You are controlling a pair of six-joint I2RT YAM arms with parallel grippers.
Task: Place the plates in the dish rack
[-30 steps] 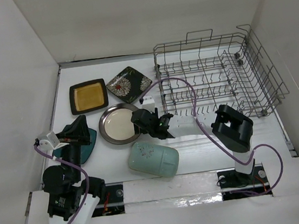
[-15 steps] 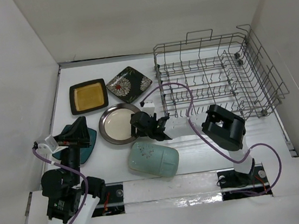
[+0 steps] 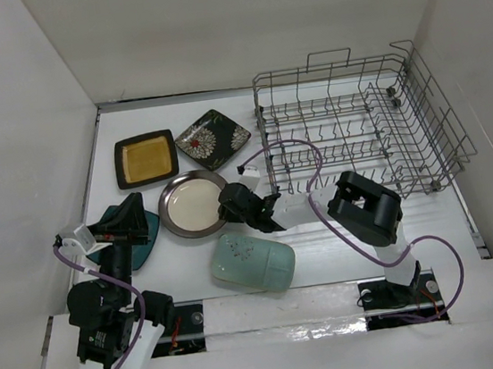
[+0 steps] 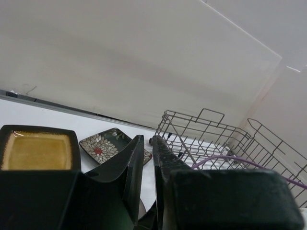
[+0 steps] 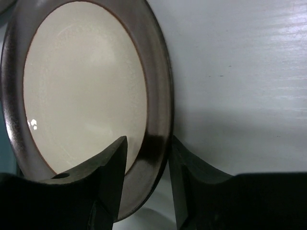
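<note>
The round cream plate (image 3: 191,205) with a dark rim lies left of centre. My right gripper (image 3: 229,205) is closing on its right rim: in the right wrist view one finger lies over the cream face (image 5: 81,96), the other outside the rim, gripper (image 5: 147,141). My left gripper (image 3: 130,203) is shut and empty above the dark teal plate (image 3: 145,235); it also shows in the left wrist view (image 4: 147,139). The mint container (image 3: 251,261) lies near the front. The yellow-centre plate (image 3: 145,158) and the flower plate (image 3: 213,138) lie at the back left. The dish rack (image 3: 438,134) stands at the right.
White walls close in the table on the left, back and right. A purple cable (image 3: 310,154) loops from the right arm over the rack's near left corner. The right arm's elbow (image 3: 367,210) hangs in front of the rack. The rack's wires (image 4: 201,129) show in the left wrist view.
My right arm's elbow has swung left and the gripper has closed in on the cream plate's rim; the plate has shifted slightly left. My left arm has barely moved.
</note>
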